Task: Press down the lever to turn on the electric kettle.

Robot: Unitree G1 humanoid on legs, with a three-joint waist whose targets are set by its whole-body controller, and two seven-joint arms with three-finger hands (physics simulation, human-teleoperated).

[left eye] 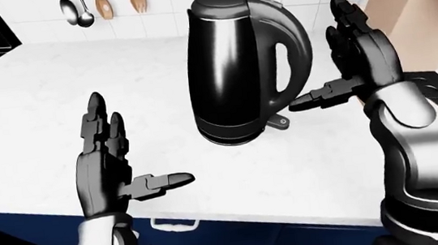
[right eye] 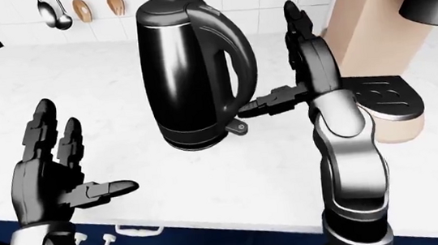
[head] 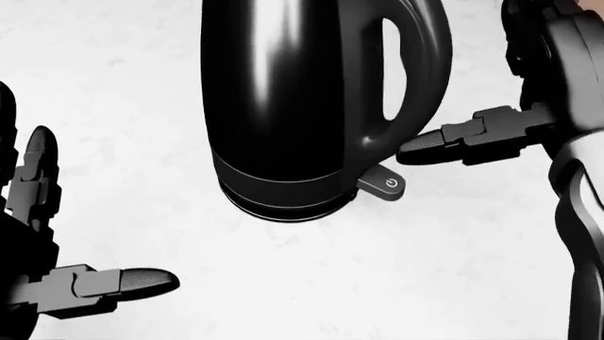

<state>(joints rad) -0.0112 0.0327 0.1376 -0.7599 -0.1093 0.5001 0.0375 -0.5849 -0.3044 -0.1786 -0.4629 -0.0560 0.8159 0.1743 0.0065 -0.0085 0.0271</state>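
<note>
Both hands spread, empty | right thumb just above lever (apart) | kettle upright

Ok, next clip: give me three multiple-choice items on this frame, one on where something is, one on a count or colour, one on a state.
1. Where is the lever on the kettle?
A. on the lid
B. at the base, below the handle
C. on the side away from the handle

2. How many utensils hang on the wall tiles?
A. two
B. four
C. six

3. What is the right hand doing?
A. open, thumb pointing toward the kettle's handle
B. closed round the handle
C. flat on the counter

Answers: 1 B, the power-marked tab juts out under the handle. 2 B, two metal and two wooden. 3 A, fingers are spread and grip nothing.
</note>
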